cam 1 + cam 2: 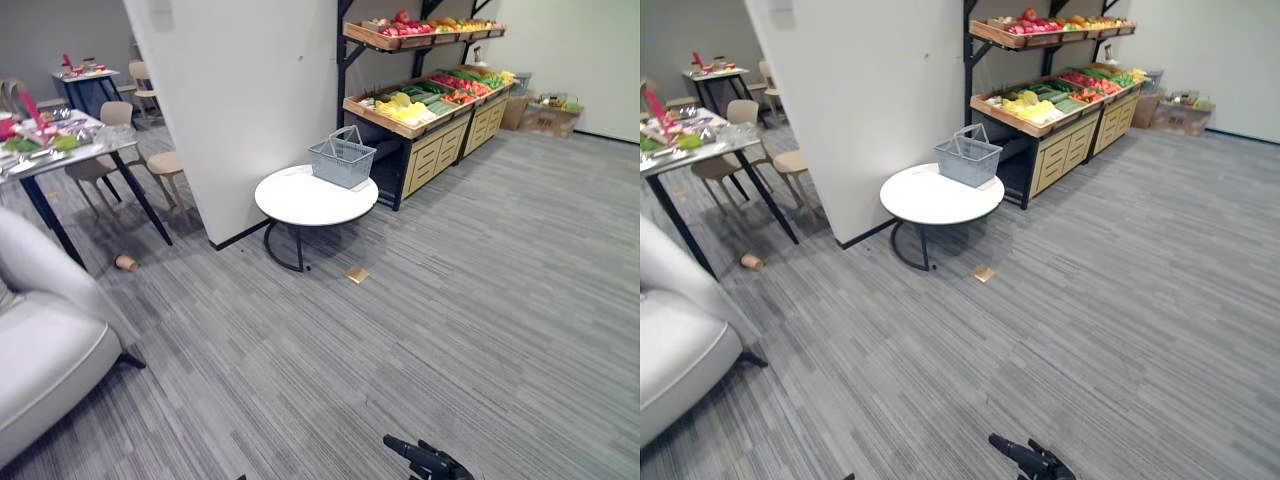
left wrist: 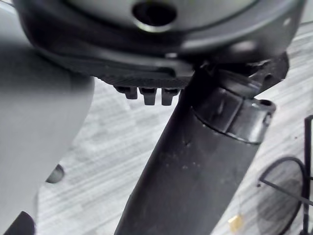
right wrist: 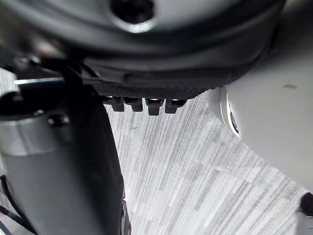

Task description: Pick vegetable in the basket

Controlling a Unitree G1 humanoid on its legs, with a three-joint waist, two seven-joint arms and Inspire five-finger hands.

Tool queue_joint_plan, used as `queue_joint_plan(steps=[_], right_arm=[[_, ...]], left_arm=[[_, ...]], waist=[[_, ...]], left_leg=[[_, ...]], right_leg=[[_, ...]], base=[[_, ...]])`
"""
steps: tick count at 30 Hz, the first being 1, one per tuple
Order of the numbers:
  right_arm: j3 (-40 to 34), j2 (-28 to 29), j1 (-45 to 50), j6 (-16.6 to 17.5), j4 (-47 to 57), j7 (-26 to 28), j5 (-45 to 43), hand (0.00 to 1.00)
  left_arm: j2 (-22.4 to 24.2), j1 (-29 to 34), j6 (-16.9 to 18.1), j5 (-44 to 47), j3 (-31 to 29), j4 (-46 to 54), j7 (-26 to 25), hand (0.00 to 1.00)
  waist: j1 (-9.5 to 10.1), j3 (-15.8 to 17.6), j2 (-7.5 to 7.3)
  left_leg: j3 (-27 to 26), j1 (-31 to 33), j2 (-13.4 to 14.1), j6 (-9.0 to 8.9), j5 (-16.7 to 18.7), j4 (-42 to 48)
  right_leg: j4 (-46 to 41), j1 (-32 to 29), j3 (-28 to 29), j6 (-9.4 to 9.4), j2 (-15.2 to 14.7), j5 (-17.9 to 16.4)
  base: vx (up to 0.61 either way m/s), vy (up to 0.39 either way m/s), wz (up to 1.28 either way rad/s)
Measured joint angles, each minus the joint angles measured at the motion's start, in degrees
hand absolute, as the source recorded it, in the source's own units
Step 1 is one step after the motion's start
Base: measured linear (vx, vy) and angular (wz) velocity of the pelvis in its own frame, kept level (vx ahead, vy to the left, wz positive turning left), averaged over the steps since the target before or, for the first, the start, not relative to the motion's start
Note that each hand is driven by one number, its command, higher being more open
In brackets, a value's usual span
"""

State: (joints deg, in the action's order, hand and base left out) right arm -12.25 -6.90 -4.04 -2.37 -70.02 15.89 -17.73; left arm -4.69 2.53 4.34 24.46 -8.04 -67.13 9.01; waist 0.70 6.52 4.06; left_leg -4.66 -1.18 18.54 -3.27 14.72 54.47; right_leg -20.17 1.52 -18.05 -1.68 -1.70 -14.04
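Observation:
A grey wire basket with its handles up stands on the far side of a round white table, several steps ahead of me. Behind it, a wooden stand holds crates of vegetables: yellow, green and red produce on the lower shelf and more red and orange produce on the upper shelf. My left hand hangs low over the carpet, fingers relaxed and holding nothing. My right hand hangs the same way; its dark fingers show at the near edge, far from the basket.
A white wall pillar stands left of the table. A dining table with chairs and a pale sofa are at the left. A paper cup and a small tan piece lie on the carpet. Cardboard boxes sit back right.

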Motion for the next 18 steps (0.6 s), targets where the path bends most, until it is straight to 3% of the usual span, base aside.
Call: queue_joint_plan(steps=[2, 5, 6, 7, 8, 9, 10, 12, 13, 14, 15, 16, 17, 18], right_arm=[[0.51, -0.09, 0.64, -0.20, -1.25, -0.32, 0.21, 1.00], [0.32, 0.17, 1.21, -0.95, -1.86, -1.10, 0.88, 1.00], [-0.17, 0.20, 1.32, -1.02, -1.83, -1.22, 1.92, 1.00], [-0.09, 0.09, 1.67, -1.06, -1.65, -1.21, 1.91, 1.00], [0.02, 0.15, 2.10, -1.14, -1.45, -1.16, 1.91, 1.00], [0.78, 0.68, 2.81, -0.98, -0.55, -1.07, 1.82, 1.00], [1.93, 0.61, 2.22, -1.21, -0.55, -0.61, 1.76, 1.00], [1.88, 1.54, 1.08, -1.58, -0.63, -0.47, 1.60, 1.00], [0.83, 1.55, 1.93, -1.80, -0.50, -0.14, 1.10, 1.00], [0.06, 2.07, 2.27, -1.78, -0.54, -0.69, 0.30, 1.00], [-0.96, 3.18, 2.58, -1.96, -0.45, -1.06, -1.67, 1.00], [-1.78, 3.41, 2.68, -2.01, -0.20, -1.18, -2.69, 1.00], [-2.91, 3.41, 2.71, -1.99, 0.18, -1.03, -3.33, 1.00], [-4.33, 3.20, 2.79, -2.02, 0.29, -0.85, -3.83, 1.00]], left_arm=[[-0.08, 0.28, 0.67, 0.72, -0.18, 0.89, 0.15, 1.00], [-0.08, 0.41, 1.83, 2.17, -0.22, 2.60, 0.10, 1.00], [-0.08, 0.35, 1.98, 2.24, -0.28, 2.87, 0.11, 1.00], [0.04, 0.45, 2.18, 2.25, -0.73, 2.83, 0.09, 1.00], [0.05, 0.98, 2.13, 2.41, -1.15, 2.79, 0.12, 1.00], [-0.16, 0.89, 1.98, 3.02, -2.35, 2.80, 0.30, 1.00], [-0.05, 0.65, 2.74, 3.66, -2.61, 2.46, 0.36, 1.00], [-0.73, 0.86, 3.22, 6.46, -6.58, 2.62, 1.63, 1.00], [-0.58, 2.04, 3.36, 6.51, -6.39, 2.19, 1.62, 1.00], [-0.60, 2.55, 3.17, 6.95, -6.36, 1.56, 1.24, 1.00], [-1.50, 3.38, 3.11, 8.40, -6.56, 0.03, 0.36, 1.00], [-1.72, 3.79, 3.07, 8.90, -6.54, -0.52, 0.06, 1.00], [-1.82, 4.46, 3.13, 8.88, -6.05, -0.74, -0.17, 1.00], [-1.88, 4.66, 3.25, 8.81, -5.59, -0.78, -0.15, 1.00]], waist=[[0.40, 0.50, -1.16], [0.73, 1.64, -2.90], [0.70, 1.92, -3.30], [0.91, 2.11, -3.53], [1.30, 1.79, -3.90], [1.60, 1.23, -4.57], [1.39, 2.07, -4.65], [2.48, 3.79, -4.10], [2.02, 1.82, -3.86], [2.16, 1.86, -4.96], [2.15, 0.91, -6.78], [2.03, 0.51, -7.32], [1.44, 0.08, -7.59], [1.07, -0.22, -7.72]], left_leg=[[-3.84, 3.25, -2.94, 1.01, 3.01, 0.28], [-6.59, 9.88, -8.58, 0.06, 4.75, -13.82], [-6.01, 13.01, -10.86, -0.33, 2.25, -22.66], [-3.81, 14.87, -12.97, 0.33, -6.76, -30.91], [-3.28, 14.39, -13.92, 0.49, -11.48, -32.84], [-3.78, 14.77, -15.29, 0.43, -10.36, -32.35], [-3.76, 17.18, -13.83, 0.92, -8.39, -26.48], [-5.73, 24.56, -11.22, -0.72, -5.24, -12.51], [-5.95, 22.74, -11.66, 3.03, -9.07, -24.89], [-7.12, 21.47, -12.61, 4.45, -7.93, -24.25], [-9.02, 17.75, -15.30, 4.71, -6.64, -27.49], [-9.52, 16.00, -16.69, 5.21, -6.27, -28.80], [-10.30, 13.43, -18.76, 6.47, -4.75, -29.55], [-10.72, 11.24, -20.37, 7.57, -2.91, -29.53]], right_leg=[[3.84, 6.00, 1.27, 0.30, -0.12, 0.18], [7.51, 11.58, 4.37, 1.57, -2.63, -0.52], [8.35, 12.54, 5.51, 3.19, -4.21, -1.54], [9.19, 13.53, 6.88, 4.34, -5.31, -3.22], [9.92, 13.93, 8.05, 3.99, -5.89, -3.62], [11.88, 13.97, 11.00, 2.60, -5.99, -4.07], [14.33, 15.11, 13.79, 1.42, -4.52, 0.01], [14.45, 16.98, 17.76, 4.62, -4.01, 3.18], [13.20, 17.11, 18.18, 4.87, -3.77, 3.06], [11.66, 17.43, 18.58, 4.68, -4.91, 2.51], [5.23, 15.69, 19.24, 4.76, -7.86, 2.52], [0.61, 14.15, 19.84, 5.05, -9.10, 2.71], [-9.43, 10.69, 20.36, 7.45, -11.15, 4.24], [-19.92, 7.01, 20.45, 8.72, -12.94, 8.27]], base=[[0.42, -0.040, -0.44], [0.42, 0.081, -0.66], [0.37, 0.174, -0.58], [0.40, 0.199, -0.59], [0.45, 0.212, -0.43], [0.50, 0.150, -0.19], [0.49, 0.151, -0.08], [0.49, 0.343, -0.10], [0.40, 0.364, -0.19], [0.29, 0.187, -0.27], [0.25, 0.129, -0.27], [0.38, 0.183, -0.15], [0.44, 0.214, 0.02], [0.46, 0.210, 0.07]])
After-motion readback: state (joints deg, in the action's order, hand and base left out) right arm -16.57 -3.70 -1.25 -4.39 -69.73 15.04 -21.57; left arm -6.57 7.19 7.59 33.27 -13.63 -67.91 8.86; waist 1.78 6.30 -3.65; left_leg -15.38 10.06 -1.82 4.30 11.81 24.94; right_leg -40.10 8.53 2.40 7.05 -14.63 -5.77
